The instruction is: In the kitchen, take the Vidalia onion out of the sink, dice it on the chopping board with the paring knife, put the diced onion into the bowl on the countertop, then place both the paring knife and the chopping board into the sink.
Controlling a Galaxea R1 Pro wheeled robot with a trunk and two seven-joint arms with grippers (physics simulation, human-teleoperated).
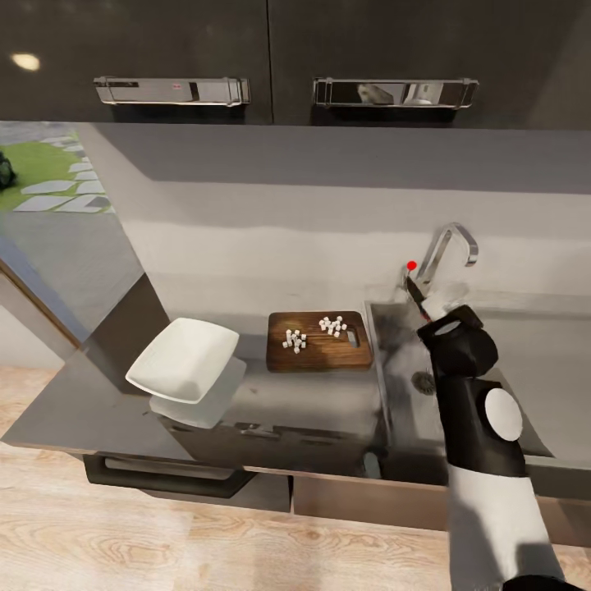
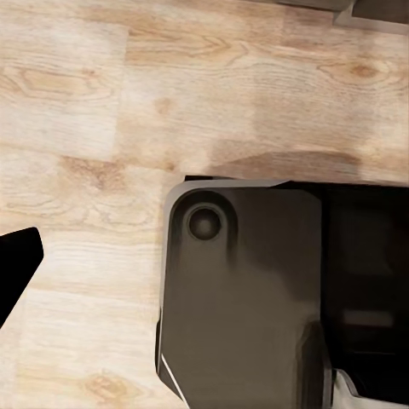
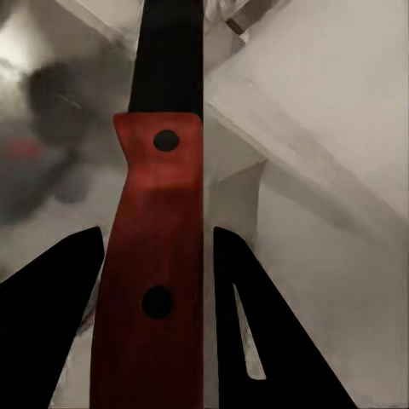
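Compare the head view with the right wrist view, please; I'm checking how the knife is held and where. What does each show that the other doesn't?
Head view alone: the chopping board carrying white onion cubes, the white bowl on the countertop, and the right arm over the sink near the tap.

Right wrist view alone: the knife's red handle with two dark rivets, and both dark fingers flanking it.

Both: the paring knife in the right gripper, over pale steel.

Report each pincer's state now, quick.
Left pincer: cannot be told; one dark fingertip shows above the wooden floor.
Right pincer: closed on the paring knife, held over the sink.
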